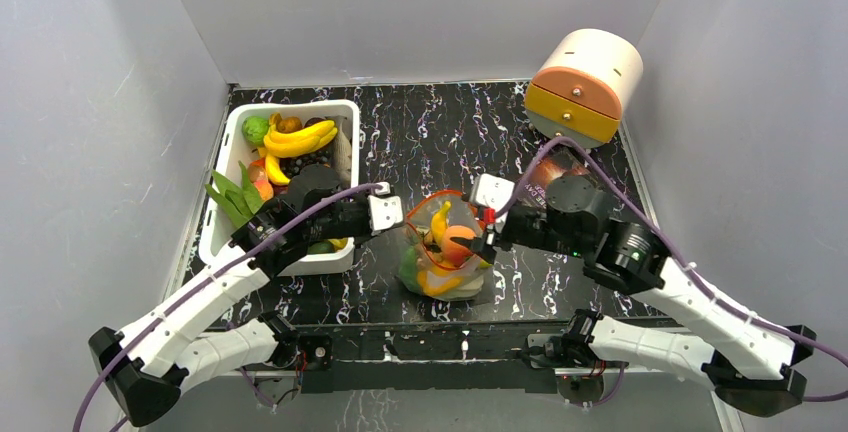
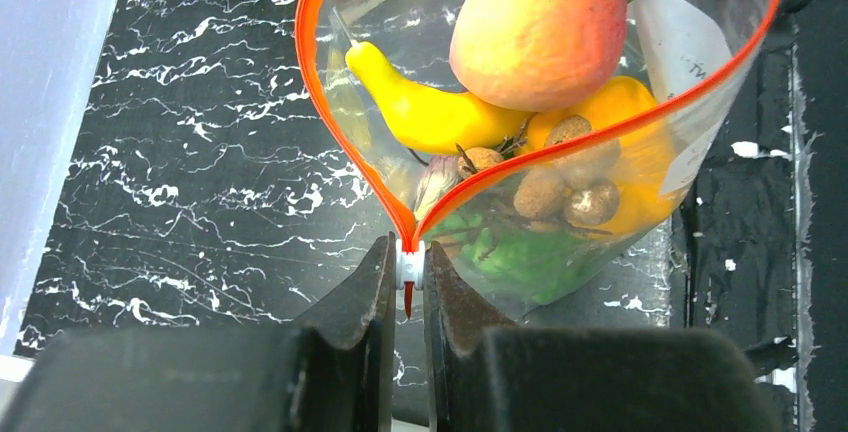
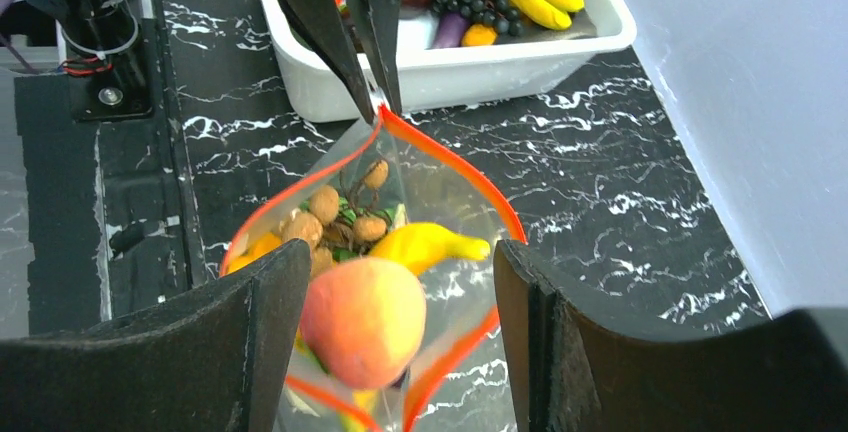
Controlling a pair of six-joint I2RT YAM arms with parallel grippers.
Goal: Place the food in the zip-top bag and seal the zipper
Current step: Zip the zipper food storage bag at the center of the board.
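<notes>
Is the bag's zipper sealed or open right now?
Open. The zipper bows wide apart around the peach, its strips meeting only at the two ends, one pinched by the left gripper.

Black marble-patterned tabletop (image 1: 420, 132) veined in white, boxed in by pale grey wall panels (image 1: 420, 12) on three sides. Along the left edge, white rectangular plastic tub (image 1: 296, 106), long side running front to back. At the far right corner, cream cylindrical drawer box (image 1: 600, 62) lying on its side, orange-fronted, with a yellow drawer beneath.
</notes>
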